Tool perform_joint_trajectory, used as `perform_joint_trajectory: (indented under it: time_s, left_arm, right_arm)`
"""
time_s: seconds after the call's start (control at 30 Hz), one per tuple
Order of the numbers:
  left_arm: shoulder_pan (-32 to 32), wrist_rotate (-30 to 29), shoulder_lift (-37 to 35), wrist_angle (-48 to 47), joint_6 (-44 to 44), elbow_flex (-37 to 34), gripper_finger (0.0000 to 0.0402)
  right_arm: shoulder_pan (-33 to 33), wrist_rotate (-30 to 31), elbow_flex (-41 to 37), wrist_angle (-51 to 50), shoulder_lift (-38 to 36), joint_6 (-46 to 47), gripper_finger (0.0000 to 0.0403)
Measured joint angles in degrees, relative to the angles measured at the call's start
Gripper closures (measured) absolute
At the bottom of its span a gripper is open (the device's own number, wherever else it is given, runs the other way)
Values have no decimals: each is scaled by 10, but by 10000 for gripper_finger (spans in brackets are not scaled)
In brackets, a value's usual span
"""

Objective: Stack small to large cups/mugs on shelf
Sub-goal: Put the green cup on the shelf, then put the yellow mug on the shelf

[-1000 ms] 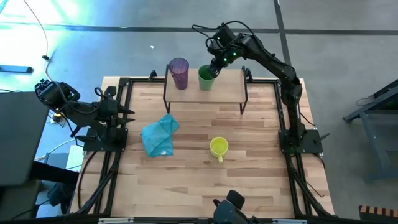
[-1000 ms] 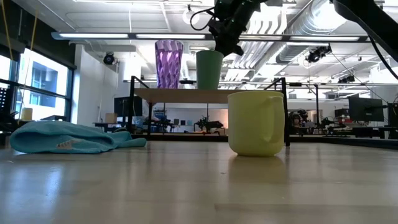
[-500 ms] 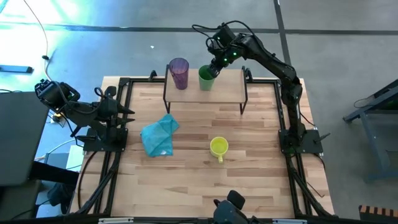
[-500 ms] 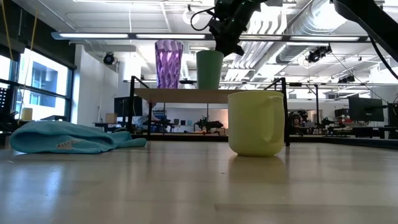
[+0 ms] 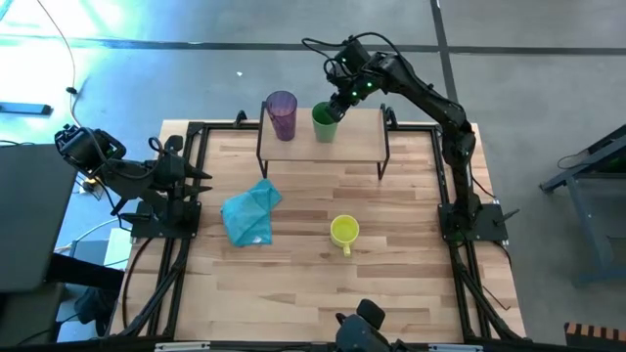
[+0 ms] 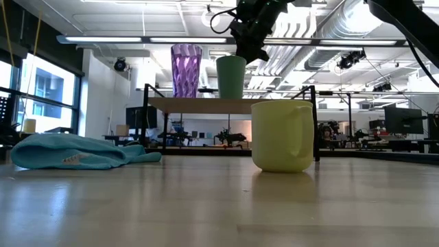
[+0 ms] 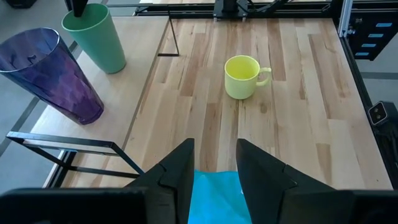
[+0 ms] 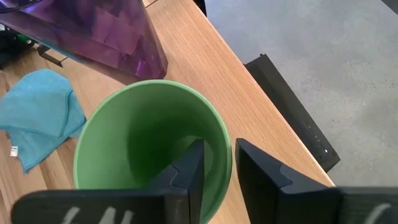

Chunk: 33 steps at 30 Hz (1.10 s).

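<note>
Right wrist view: my right gripper [image 8: 217, 165] straddles the green cup's [image 8: 149, 140] rim on the shelf [image 5: 357, 137], jaws slightly apart; the purple tumbler [image 8: 93, 31] stands just beside it.

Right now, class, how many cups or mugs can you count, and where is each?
3. The purple tumbler and green cup stand side by side on the shelf; the yellow-green mug sits on the table. None seems hidden.

bright, even overhead light; long ceiling strip lamps [image 6: 123, 39] glow above the pale yellow-green plastic mug [image 6: 282, 136], whose near tabletop foreground is blurred.
</note>
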Motion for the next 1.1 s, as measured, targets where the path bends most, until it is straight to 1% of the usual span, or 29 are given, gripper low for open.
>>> perform_joint_trajectory:
  time_s: [0.27, 0.4, 0.53, 0.73, 0.87, 1.0, 1.1]
  left_arm:
    - [0, 0, 0, 0, -1, 0, 293]
    - [0, 0, 0, -4, -6, 0, 293]
    - [0, 0, 0, -13, -15, 0, 293]
    - [0, 0, 0, -12, -17, 0, 293]
    - [0, 0, 0, -8, -17, -1, 293]
    - [0, 0, -1, 7, -18, -24, 293]
    - [0, 0, -5, 8, -26, -50, 293]
  right_arm:
    - [-1, 0, 1, 1, -3, 0, 318]
    - [-1, -4, 18, -2, -6, -2, 318]
    - [-1, -7, 18, -6, -19, -2, 318]
    - [2, -4, 17, -68, -41, -2, 318]
    - [18, 0, 17, -100, -62, -5, 318]
    - [40, 2, 17, -132, -83, -5, 318]
    - [59, 15, 17, -155, -99, -7, 318]
